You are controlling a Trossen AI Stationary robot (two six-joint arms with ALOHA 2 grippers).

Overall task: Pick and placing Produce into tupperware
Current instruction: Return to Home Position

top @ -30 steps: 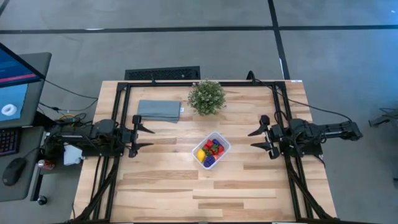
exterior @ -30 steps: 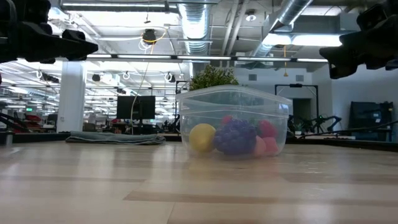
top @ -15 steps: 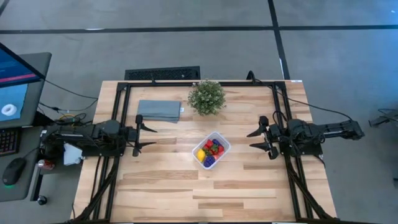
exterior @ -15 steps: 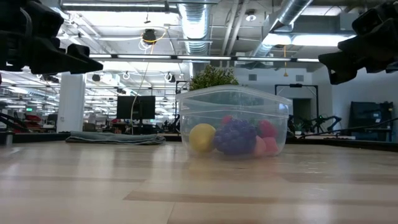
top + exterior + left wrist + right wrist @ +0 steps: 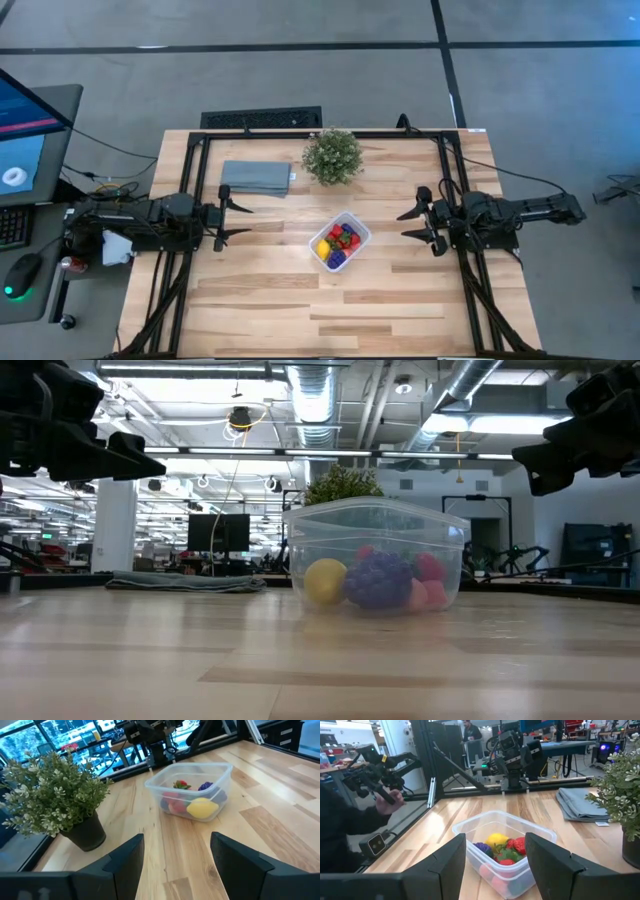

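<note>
With the produce [image 5: 337,244] in the tupperware [image 5: 380,525], left jaws and right jaws hang spread, empty, well clear either side.

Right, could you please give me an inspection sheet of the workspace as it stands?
Surface: wooden table, no spill seen.
Job's things: produce all inside the tupperware, mid-table; none seen loose.
Clutter: potted plant and folded cloth near the far edge.
Grippers: left gripper and right gripper open, empty, each at its own side.
Cables: black cables on the floor beside the arms.
Surroundings: monitor left of the table; a person's hand beyond the near edge.
</note>
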